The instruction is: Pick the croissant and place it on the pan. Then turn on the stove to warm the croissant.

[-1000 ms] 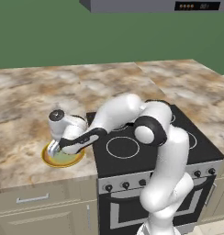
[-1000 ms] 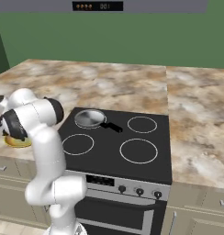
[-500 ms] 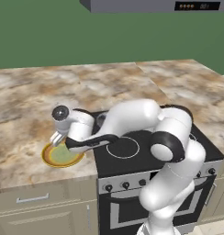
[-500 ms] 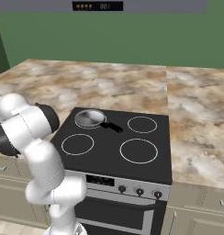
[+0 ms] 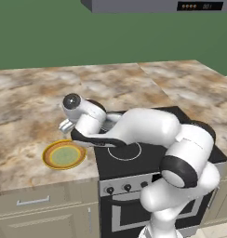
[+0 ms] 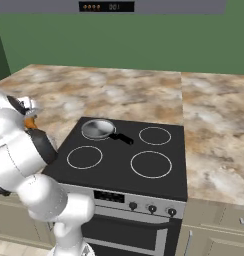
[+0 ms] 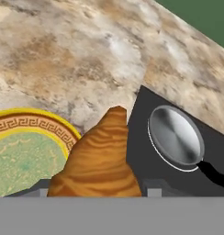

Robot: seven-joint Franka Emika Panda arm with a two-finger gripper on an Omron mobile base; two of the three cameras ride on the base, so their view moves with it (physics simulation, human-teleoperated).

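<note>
— Where's the croissant [image 7: 99, 160]?

— Pinched in my hand [image 7: 98, 193], low centre of the hand view, lifted clear so it can cross from the plate [image 7: 22, 147] at lower left.

— And the pan [image 7: 176, 136]?

— Right of centre, on the stove [image 6: 126, 155]; I judge that's next.

Flat, even light everywhere, bright without any lamp you could point to. Shadows are faint; the pan [image 6: 98, 129] casts almost none on the black cooktop [image 6: 125, 156], which shows no glare. The pan's bowl [image 7: 176, 136] carries a soft pale sheen. Everything looks slightly soft and pixelated, edges undistorted.
</note>
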